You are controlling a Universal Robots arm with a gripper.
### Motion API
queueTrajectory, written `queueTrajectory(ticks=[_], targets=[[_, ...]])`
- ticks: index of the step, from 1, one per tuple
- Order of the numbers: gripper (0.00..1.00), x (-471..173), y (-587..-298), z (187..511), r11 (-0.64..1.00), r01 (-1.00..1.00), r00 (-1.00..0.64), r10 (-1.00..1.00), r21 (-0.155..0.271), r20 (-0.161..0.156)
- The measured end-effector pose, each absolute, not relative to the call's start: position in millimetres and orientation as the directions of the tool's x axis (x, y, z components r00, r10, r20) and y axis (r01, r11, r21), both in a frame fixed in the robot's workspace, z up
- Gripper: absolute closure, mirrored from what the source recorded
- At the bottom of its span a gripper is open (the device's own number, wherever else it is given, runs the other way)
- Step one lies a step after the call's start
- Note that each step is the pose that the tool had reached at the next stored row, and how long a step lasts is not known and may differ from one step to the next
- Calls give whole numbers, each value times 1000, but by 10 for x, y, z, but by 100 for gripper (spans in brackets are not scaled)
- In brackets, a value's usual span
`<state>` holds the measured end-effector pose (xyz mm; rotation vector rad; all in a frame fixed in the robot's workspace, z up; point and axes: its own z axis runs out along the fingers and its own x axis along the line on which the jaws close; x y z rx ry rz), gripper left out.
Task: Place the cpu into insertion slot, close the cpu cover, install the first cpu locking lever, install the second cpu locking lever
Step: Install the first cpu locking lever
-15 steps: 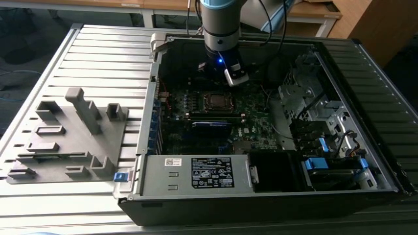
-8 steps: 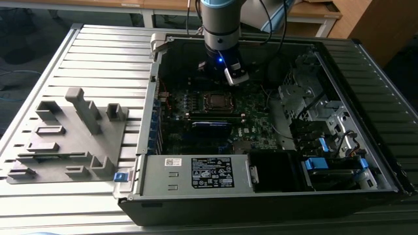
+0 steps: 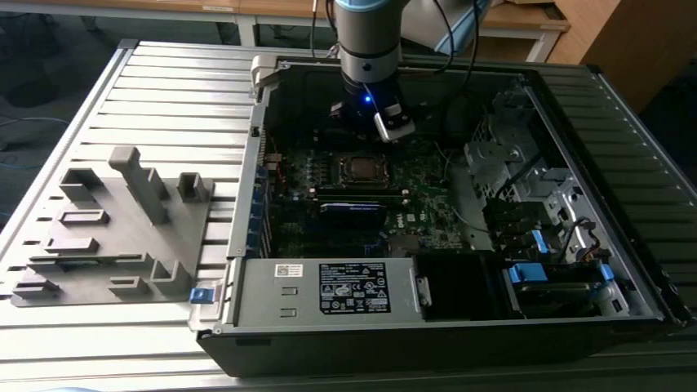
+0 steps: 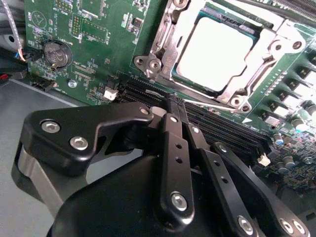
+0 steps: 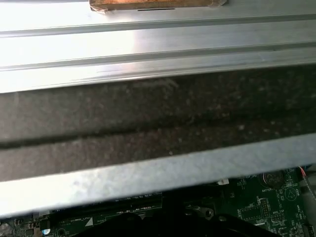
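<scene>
Nearest to the lens in the second wrist view, the gripper (image 4: 177,111) is seen with its black fingers (image 4: 173,148) brought together at the tips and nothing caught between them. It is held just above the long black memory slots (image 4: 237,136), near the insertion slot (image 3: 358,168) but not touching it. Beyond the fingertips the cpu (image 4: 215,52) is seated flat in that slot. Its pale metal top is shown through the square cut-out of the cpu cover (image 4: 168,49), which is laid flat around it. A thin locking lever (image 4: 207,100) is run along the cover's side facing the gripper; whether it is latched cannot be told. A round coin cell (image 4: 58,53) is mounted on the green motherboard (image 4: 98,29), well apart from the insertion slot.

In the exterior view the arm (image 3: 365,49) is seen inside the open computer case (image 3: 436,347), close to its far wall, with the insertion slot just in front of it near the board's middle. A memory stick (image 3: 352,209) is set between the insertion slot and the power supply (image 3: 326,287), which is fitted at the case's near wall. The case is laid on the slatted table (image 3: 163,90), and a grey fixture (image 3: 109,229) is placed beside it, toward the table's edge at the exterior view's left.
</scene>
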<state>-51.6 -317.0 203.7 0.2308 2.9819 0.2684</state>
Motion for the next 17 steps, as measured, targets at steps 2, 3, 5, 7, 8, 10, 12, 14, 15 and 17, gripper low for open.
queueTrajectory(ticks=[2, 3, 5, 7, 8, 10, 12, 14, 15, 17], targets=[[89, -529, -3168, 2037, 972, 139, -979, 164, 187, -124], [89, -538, -3166, 2037, 972, 139, -979, 164, 187, -124], [89, -559, -3164, 2037, 972, 139, -979, 164, 187, -124], [89, -572, -3162, 2037, 972, 140, -978, 165, 187, -125], [89, -573, -3162, 2037, 972, 141, -978, 165, 187, -125], [89, -573, -3153, 2035, 971, 146, -977, 171, 187, -124], [89, -573, -3138, 2034, 971, 149, -977, 174, 187, -125], [89, -573, -3120, 2033, 971, 150, -977, 175, 187, -125], [89, -573, -3116, 2032, 971, 150, -977, 175, 188, -125], [89, -572, -3116, 2032, 971, 150, -977, 175, 188, -125]])
